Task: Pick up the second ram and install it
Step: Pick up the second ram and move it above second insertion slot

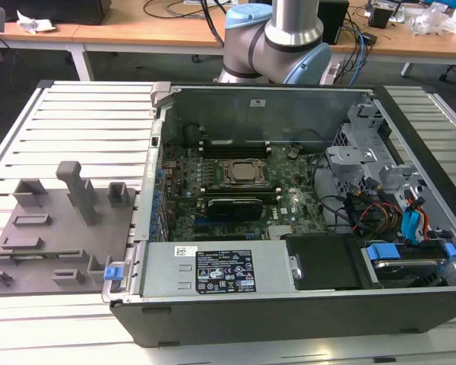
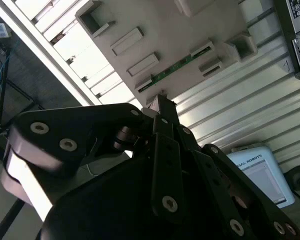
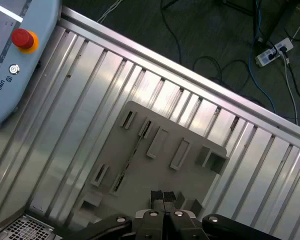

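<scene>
1. Second wrist view: your claw [image 2: 162,101] hangs above the desk, its black metal fingers pressed together and pinching nothing.
2. Just past its tips, the second ram [image 2: 176,67] stands on edge in a slot of the grey tray [image 2: 200,25]. Expect it to be light, stiff and fragile, so pinch its flat faces gently along the exposed upper edge.
3. The tray looks like matte moulded plastic and lies on the ribbed, shiny desk [image 2: 230,95], near its edge.
4. Farthest off, the open metal computer case [image 1: 273,312] holds the green motherboard [image 1: 289,201].
</scene>
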Robot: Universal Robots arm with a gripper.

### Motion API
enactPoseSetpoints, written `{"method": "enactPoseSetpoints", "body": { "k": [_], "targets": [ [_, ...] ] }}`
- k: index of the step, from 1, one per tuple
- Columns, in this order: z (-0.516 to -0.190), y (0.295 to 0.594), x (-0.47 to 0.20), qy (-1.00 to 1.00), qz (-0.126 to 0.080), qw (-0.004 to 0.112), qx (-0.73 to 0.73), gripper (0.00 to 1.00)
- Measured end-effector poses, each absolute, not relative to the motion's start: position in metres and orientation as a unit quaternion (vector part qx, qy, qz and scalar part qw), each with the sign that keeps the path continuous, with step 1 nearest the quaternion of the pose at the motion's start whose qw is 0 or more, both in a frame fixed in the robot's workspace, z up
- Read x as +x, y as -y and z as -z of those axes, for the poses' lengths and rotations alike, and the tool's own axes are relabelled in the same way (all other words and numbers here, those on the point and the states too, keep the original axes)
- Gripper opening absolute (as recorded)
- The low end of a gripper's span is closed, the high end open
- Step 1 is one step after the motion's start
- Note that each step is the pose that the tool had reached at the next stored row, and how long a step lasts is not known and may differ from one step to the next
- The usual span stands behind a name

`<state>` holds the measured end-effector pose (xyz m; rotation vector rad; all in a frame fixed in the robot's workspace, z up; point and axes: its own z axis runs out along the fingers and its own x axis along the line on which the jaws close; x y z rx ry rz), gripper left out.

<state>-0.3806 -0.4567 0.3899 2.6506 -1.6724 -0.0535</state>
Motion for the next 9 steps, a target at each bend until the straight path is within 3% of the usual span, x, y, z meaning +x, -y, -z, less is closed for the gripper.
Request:
{"method": "enactPoseSetpoints", "body": {
  "k": [9],
  "targets": [
    [-0.3887,0.4567,-0.3806,0.635,0.017,0.001,0.773,0.11]
  ]
}}
